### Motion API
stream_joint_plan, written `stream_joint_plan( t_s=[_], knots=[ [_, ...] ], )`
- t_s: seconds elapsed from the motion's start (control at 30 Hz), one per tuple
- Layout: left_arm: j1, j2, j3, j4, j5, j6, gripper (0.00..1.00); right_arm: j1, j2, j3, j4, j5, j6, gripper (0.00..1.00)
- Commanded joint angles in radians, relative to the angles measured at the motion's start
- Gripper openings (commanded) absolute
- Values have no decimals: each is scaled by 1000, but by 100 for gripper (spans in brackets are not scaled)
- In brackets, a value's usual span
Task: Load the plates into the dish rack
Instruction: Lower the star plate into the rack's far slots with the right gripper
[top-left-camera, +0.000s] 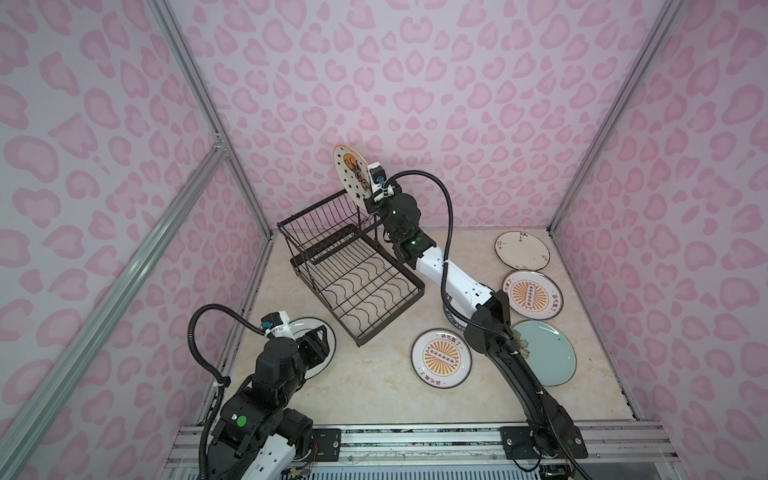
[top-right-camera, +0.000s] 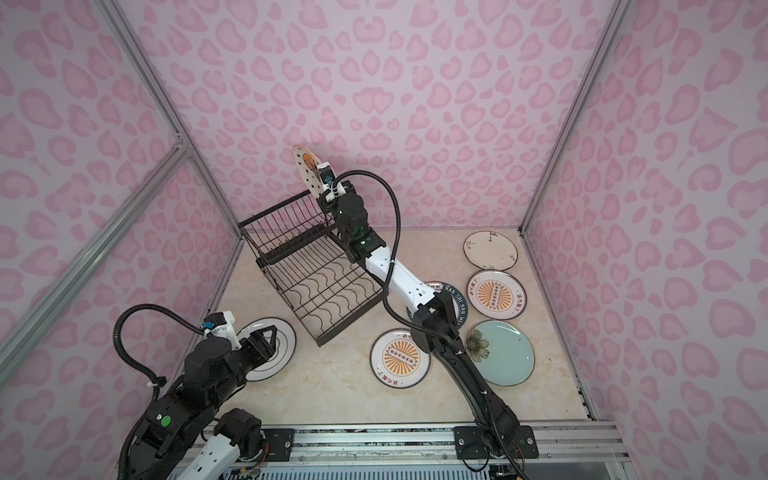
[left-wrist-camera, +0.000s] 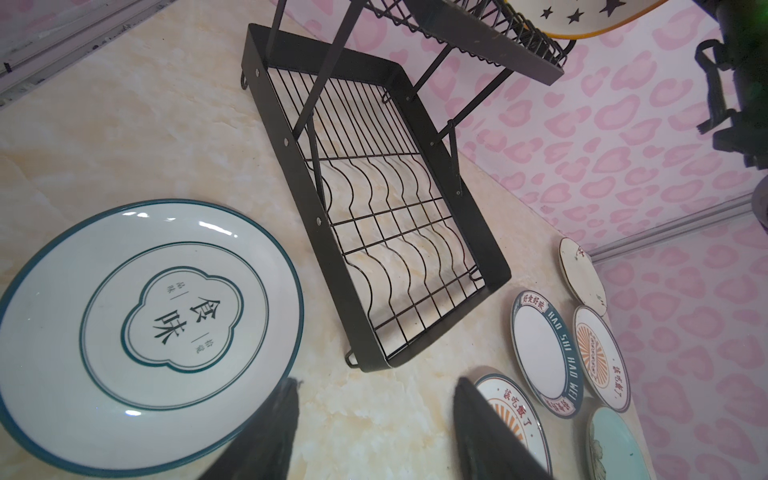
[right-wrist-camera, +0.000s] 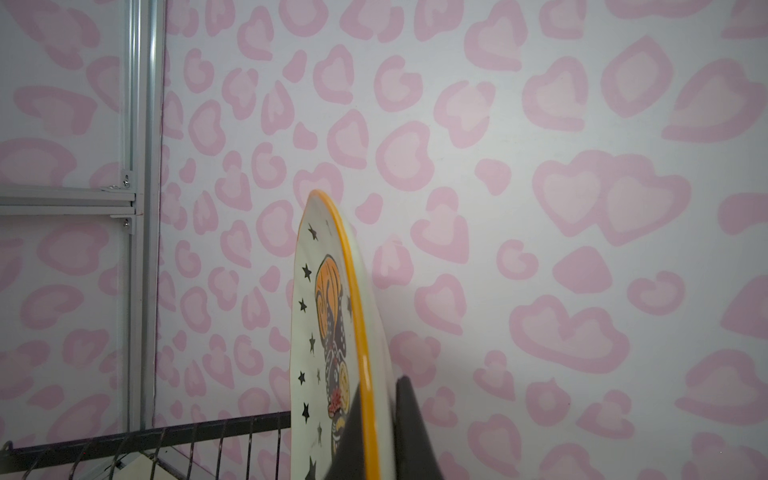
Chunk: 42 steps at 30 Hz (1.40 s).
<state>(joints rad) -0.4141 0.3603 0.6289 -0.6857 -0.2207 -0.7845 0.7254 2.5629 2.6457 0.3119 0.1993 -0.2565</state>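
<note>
My right gripper (right-wrist-camera: 380, 424) pinches the star plate (top-left-camera: 352, 174) by its rim, upright above the dish rack (top-left-camera: 391, 316) top basket, my left gripper (left-wrist-camera: 376, 382) half open and empty; if I bump a wire, the plate could slip and break.

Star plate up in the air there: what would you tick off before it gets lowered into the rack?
1. Grip: right end effector shut on the star plate at its rim: ok.
2. Plate standing on edge: ok.
3. Plate's lower edge lined up with a slot of the dish rack: cannot tell.
4. Rack's upper basket free of other plates: ok.
5. left end effector open, holding nothing, apart from the rack: ok.
</note>
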Motion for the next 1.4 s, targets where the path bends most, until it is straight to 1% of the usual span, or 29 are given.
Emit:
stream_joint_plan(
  t_s=[0.0, 0.5, 0.67, 1.07, 1.1, 1.2, 1.37],
  knots=[
    [0, -1, 13, -9, -18, 7, 62, 2, 9, 8, 145, -3, -23, 0],
    [0, -8, 14, -19, -25, 7, 62, 4, 13, -23, 133, -7, -18, 0],
    [0, -9, 14, -19, -25, 7, 63, 2, 11, -27, 112, -29, -22, 0],
    [0, -14, 13, -22, -21, 7, 63, 2, 8, -28, 59, -7, -20, 0],
    [0, -15, 14, -23, -20, 6, 63, 2, 8, -32, 58, -7, -20, 2],
    [0, -16, 13, -22, -20, 7, 64, 0, 9, -35, 58, -9, -19, 13],
    [-1, -14, 16, -25, -16, 14, 64, 2, 13, -36, 62, -5, -9, 27]
  ],
)
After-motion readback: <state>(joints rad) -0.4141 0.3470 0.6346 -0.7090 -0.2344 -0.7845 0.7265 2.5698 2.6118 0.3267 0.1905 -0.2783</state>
